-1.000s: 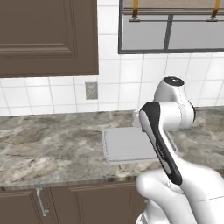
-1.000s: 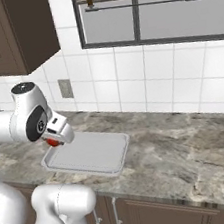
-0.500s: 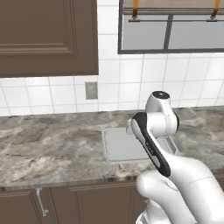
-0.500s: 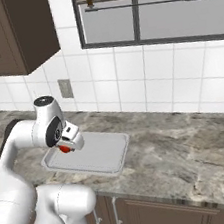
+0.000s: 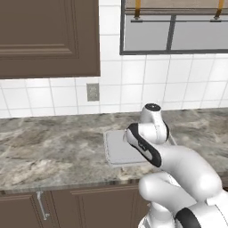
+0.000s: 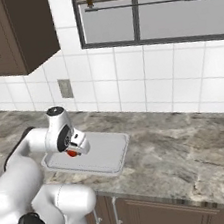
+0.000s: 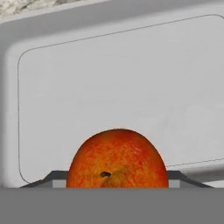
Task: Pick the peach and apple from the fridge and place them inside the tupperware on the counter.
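Peach (image 7: 117,159) stem-end toward camera, above tupperware (image 7: 109,78)

Flanking base views; hand camera close above tupperware (image 7: 122,83)

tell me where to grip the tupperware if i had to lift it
Take the tupperware by its low raised rim, best at the middle of a long side. It is a shallow flat tray, so the rim is the only edge that stands up. Come from above on the window-side edge, since the arm and its fruit hang over the near side.
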{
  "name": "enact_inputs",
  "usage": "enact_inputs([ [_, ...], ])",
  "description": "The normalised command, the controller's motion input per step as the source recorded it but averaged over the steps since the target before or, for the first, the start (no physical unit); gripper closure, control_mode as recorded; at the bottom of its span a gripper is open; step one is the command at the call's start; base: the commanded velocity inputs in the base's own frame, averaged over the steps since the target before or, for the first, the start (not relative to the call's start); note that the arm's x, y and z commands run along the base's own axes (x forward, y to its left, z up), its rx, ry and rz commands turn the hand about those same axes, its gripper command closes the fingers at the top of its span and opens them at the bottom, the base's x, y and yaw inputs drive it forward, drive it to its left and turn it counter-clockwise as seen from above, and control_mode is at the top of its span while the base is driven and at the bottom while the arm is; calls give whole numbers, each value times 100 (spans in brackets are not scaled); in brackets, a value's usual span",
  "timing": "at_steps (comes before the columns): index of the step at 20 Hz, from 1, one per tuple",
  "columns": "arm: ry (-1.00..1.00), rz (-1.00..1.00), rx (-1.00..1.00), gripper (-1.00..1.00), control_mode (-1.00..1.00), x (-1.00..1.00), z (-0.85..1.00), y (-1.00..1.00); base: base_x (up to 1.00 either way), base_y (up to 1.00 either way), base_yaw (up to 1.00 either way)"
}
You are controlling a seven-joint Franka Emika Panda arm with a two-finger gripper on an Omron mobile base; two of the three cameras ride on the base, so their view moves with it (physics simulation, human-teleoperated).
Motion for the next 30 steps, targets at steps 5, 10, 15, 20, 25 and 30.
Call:
enact_inputs([
  [5,3,0,0,100,-100,42,-49,8,0,0,0],
  [10,0,0,0,100,-100,35,-38,4,0,0,0],
  [15,0,0,0,100,-100,29,-39,2,0,0,0],
  [20,0,0,0,-100,-100,10,-36,3,0,0,0],
  [25,0,0,0,-100,-100,-9,-5,4,0,0,0],
  [30,0,-1,0,-100,-100,-34,13,2,0,0,0],
])
